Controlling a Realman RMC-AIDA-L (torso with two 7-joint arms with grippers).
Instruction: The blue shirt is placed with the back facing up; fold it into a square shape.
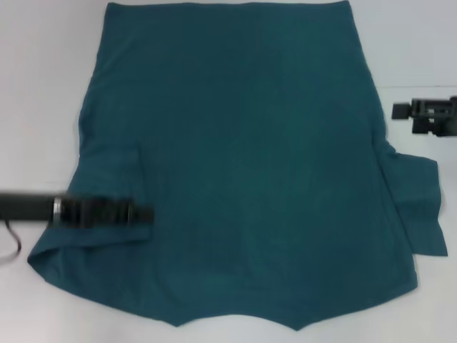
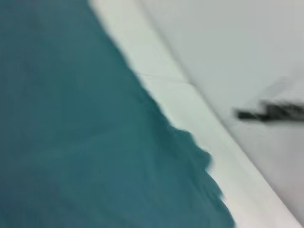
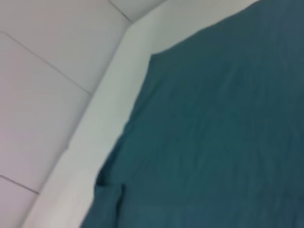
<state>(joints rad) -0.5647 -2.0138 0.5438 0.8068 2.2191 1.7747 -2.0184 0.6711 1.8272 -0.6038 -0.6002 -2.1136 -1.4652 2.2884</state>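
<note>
The blue shirt (image 1: 243,164) lies spread flat on the white table (image 1: 43,86), hem at the far side and collar end near me. Its left sleeve is folded in over the body, and its right sleeve (image 1: 418,207) sticks out sideways. My left gripper (image 1: 146,214) reaches in from the left, well above the folded left sleeve. My right gripper (image 1: 400,111) is off the shirt, over bare table beside its right edge. The shirt also fills much of the left wrist view (image 2: 71,142) and the right wrist view (image 3: 228,133).
White tabletop surrounds the shirt on the left, right and far sides. A dark cable (image 1: 13,239) hangs below my left arm. The left wrist view shows a dark blurred shape (image 2: 270,111) beyond the table edge.
</note>
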